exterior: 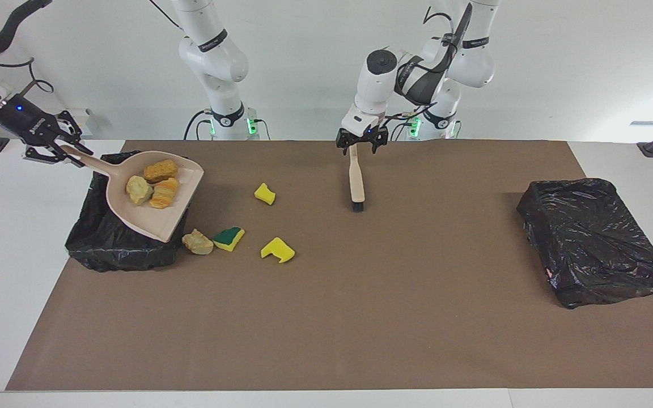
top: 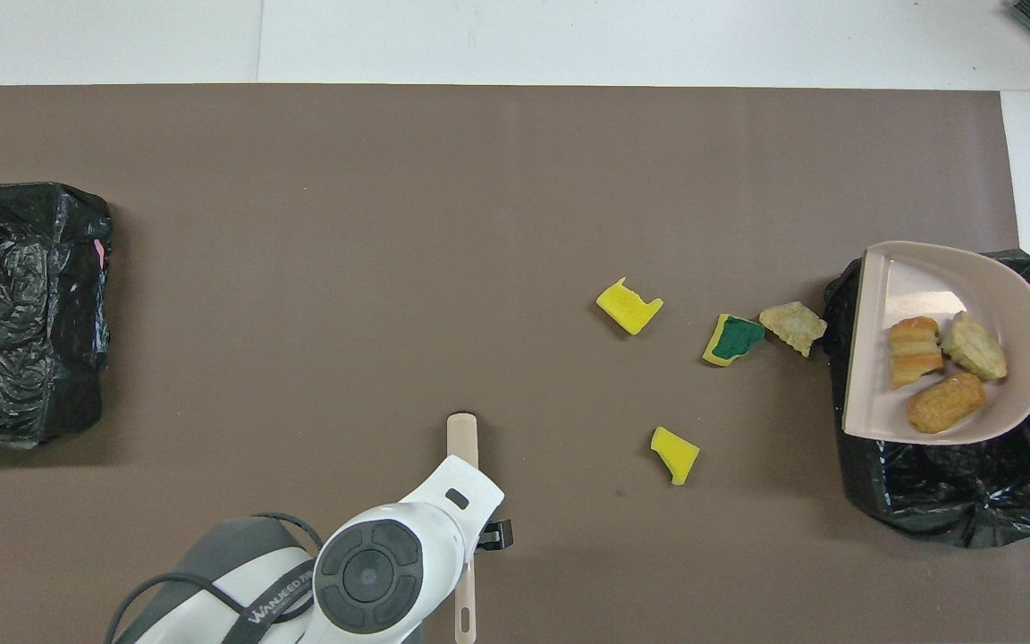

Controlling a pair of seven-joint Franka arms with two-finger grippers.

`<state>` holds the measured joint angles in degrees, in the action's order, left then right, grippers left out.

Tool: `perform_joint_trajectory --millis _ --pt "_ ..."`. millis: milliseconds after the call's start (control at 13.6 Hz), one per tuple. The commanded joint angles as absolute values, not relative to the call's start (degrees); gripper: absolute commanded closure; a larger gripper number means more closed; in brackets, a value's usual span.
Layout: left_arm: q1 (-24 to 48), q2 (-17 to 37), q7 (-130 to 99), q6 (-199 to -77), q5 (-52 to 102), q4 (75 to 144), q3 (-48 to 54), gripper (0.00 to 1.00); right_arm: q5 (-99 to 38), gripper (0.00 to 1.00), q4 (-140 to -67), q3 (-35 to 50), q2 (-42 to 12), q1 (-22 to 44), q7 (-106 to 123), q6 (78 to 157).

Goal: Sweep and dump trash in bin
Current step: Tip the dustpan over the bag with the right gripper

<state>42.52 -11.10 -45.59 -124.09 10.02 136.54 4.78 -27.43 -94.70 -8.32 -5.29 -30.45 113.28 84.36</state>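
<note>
My right gripper [exterior: 57, 148] is shut on the handle of the beige dustpan [exterior: 151, 221], holding it tilted over the black-bagged bin [exterior: 111, 249] at the right arm's end. Three tan bread-like chunks [exterior: 156, 184] lie in the pan. On the mat beside the bin lie a tan chunk [exterior: 197, 242], the green-topped sponge piece [exterior: 228, 238] and two yellow sponge pieces [exterior: 277, 249] [exterior: 264, 193]. My left gripper [exterior: 360, 141] is open above the brush [exterior: 356, 181], which lies flat near the mat's robot edge. In the overhead view the dustpan [top: 908, 277] shows; the right gripper is out of view.
A second black-bagged bin [exterior: 593, 241] stands at the left arm's end of the brown mat [exterior: 360, 317]; it also shows in the overhead view [top: 23, 313]. White table borders the mat.
</note>
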Motion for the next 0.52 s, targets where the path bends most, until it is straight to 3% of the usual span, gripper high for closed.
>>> perform_joint_trajectory --millis 0,442 --pt "39.5 -12.0 -44.4 -121.1 9.2 133.8 5.0 0.0 -22.5 1.0 -92.5 -11.6 -5.9 -31.1 120.5 82.4" --pt "37.9 -12.2 -43.9 -118.7 9.2 131.8 4.9 0.0 -10.8 1.0 -90.8 -12.7 -3.4 -29.5 121.0 83.1"
